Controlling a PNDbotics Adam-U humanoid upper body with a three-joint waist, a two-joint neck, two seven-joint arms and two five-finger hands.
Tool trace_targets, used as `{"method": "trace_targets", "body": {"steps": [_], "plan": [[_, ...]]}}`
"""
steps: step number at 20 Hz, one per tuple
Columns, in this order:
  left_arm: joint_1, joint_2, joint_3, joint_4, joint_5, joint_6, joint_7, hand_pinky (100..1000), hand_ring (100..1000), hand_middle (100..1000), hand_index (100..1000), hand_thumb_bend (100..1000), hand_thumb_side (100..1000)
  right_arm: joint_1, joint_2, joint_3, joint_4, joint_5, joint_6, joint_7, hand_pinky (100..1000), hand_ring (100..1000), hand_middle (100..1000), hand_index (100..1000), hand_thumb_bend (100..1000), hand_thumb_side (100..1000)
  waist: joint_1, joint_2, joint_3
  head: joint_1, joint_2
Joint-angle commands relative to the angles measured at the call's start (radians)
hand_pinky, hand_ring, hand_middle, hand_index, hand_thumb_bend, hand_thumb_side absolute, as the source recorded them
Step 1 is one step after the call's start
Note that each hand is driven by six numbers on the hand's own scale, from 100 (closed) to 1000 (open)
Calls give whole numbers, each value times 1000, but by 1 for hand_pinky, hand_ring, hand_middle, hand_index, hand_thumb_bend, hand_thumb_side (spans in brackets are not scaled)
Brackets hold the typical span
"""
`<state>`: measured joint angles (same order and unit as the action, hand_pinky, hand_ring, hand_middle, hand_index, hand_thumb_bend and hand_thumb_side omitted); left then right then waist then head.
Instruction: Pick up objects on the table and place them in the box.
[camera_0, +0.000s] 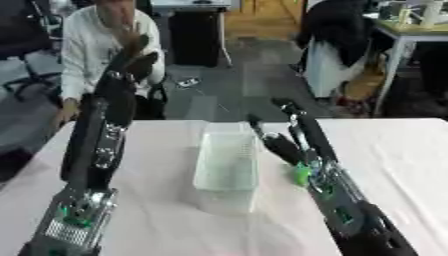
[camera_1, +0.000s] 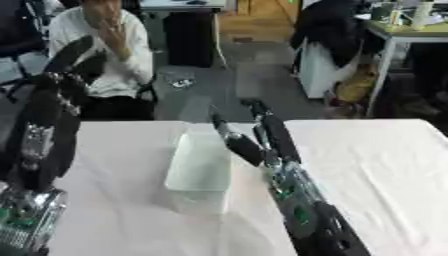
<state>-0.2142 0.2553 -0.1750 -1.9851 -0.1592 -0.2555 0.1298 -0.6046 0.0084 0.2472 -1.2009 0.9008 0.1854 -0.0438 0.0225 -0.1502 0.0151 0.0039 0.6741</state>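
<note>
Table (camera_0: 175, 220): covered with a pale pinkish-white cloth; it fills the lower half of both views, and its far edge runs across the middle of the picture.
Box (camera_0: 226, 165): clear plastic, long and narrow, open at the top, standing near the middle of the table with one short end toward the far edge. I see nothing inside it.
Right robot hand (camera_0: 293, 135): just beside the right wall of the box, raised well above the cloth. The fingers are stretched out straight and point to the far edge of the table; they hold nothing that I can see.
Green object (camera_0: 302, 175): small and bright green, seen at the wrist of the right arm, just to the right of the box. Whether it lies on the table or belongs to the arm, I cannot tell.
Left robot hand (camera_0: 131, 62): held high over the far left corner of the table, well apart from the box. The fingers are relaxed and spread upward, with nothing in them.
</note>
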Motion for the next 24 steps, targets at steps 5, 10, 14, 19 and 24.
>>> {"method": "trace_targets", "body": {"steps": [5,10,14,19,24], "plan": [[-7,11,3,-15,4,1,0,963,933,1000,1000,354,986,-27,49,-37,124,196,-29,-65,847,890,916,938,471,880,4,-4,-3,-23,9],[-6,11,3,-15,4,1,0,963,933,1000,1000,354,987,-17,65,-67,174,235,-30,-124,851,895,922,943,448,861,4,-5,-5,-27,7],[-5,11,3,-15,4,2,-1,963,933,1000,1000,354,987,-10,78,-82,196,237,-28,-160,852,897,928,944,418,867,5,-5,-6,-31,6],[-6,11,3,-15,4,2,-1,963,933,1000,998,354,987,-3,97,-104,212,220,-16,-203,848,899,936,947,346,878,6,-4,-7,-42,3],[-5,10,3,-15,5,2,-1,962,933,1000,997,354,988,4,102,-130,254,211,8,-234,841,897,938,947,331,886,7,-4,-9,-52,1]]}}
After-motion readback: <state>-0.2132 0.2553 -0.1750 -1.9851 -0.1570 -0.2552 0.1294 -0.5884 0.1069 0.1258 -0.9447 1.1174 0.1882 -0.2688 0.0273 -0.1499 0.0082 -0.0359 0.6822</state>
